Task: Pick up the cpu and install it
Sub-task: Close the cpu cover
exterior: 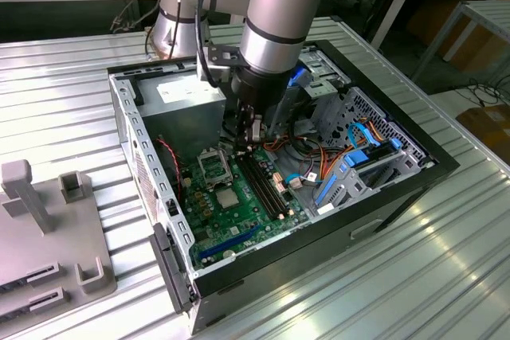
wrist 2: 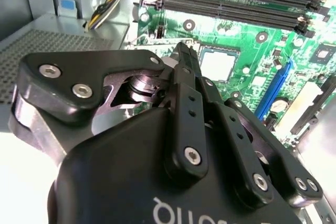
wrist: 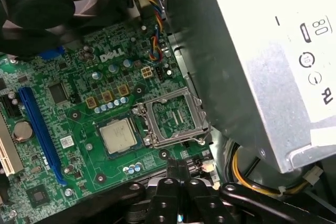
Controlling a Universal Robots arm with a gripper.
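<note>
While fingers hang closed, cpu lies flat beside hinged frame.

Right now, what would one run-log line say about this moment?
tool: shut, empty | cpu: flat on motherboard, beside silver hinged frame | tool-to-cpu: apart
</note>
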